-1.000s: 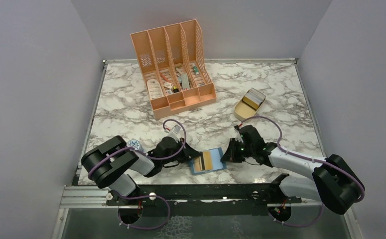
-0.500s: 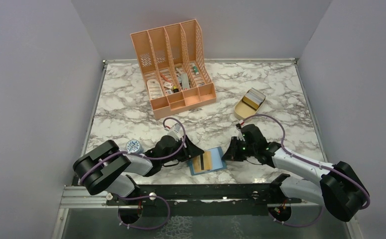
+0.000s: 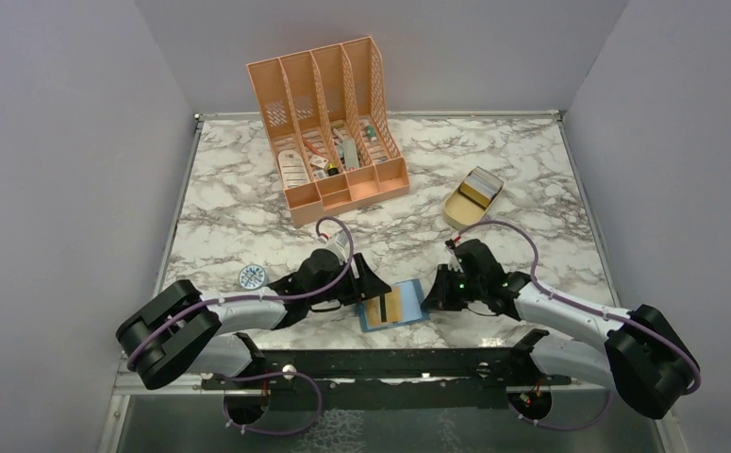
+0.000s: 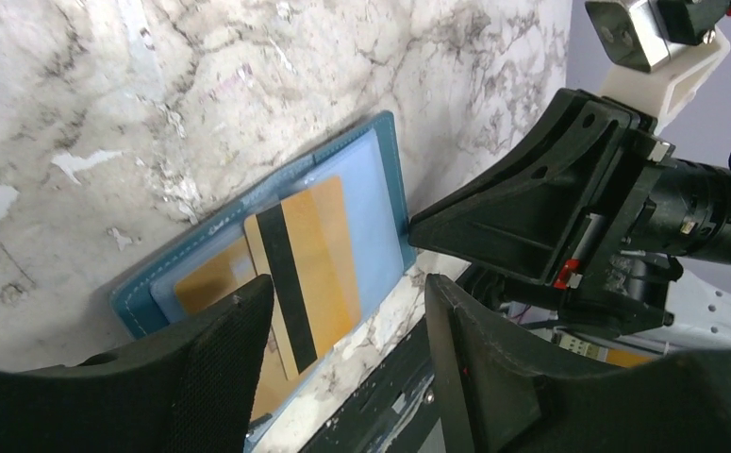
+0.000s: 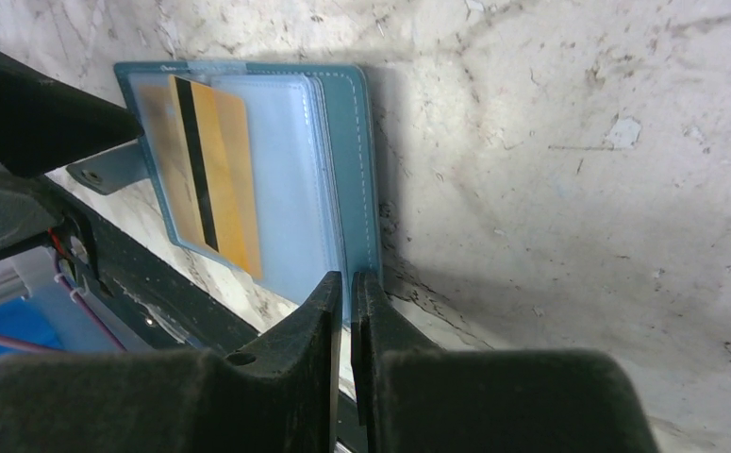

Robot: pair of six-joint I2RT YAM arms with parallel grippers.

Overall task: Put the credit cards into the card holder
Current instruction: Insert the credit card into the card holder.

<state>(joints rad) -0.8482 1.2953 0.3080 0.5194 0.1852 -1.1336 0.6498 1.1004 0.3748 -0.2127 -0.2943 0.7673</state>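
Note:
The teal card holder [image 3: 394, 307] lies open near the table's front edge, pale blue inside [image 4: 380, 189]. A gold credit card with a dark stripe [image 4: 309, 255] rests partly in its sleeve, sticking out toward the left gripper, also in the right wrist view [image 5: 212, 179]. A second orange card [image 4: 212, 274] shows through the sleeve beneath it. My left gripper [image 4: 347, 293] is open just left of the holder, its fingers apart over the striped card's outer end with nothing held. My right gripper [image 5: 347, 283] is shut on the card holder's right edge [image 5: 361, 189].
A peach desk organizer [image 3: 328, 127] with small items stands at the back. A tan oval tray [image 3: 456, 212] sits right of centre with something yellowish inside. A round blue-white disc [image 3: 253, 276] lies by the left arm. The table's front edge runs just below the holder.
My left gripper has opened and let go of the striped card, which stays in the holder. The left arm's elbow has swung left and lower, uncovering the disc. The right gripper keeps its grip.

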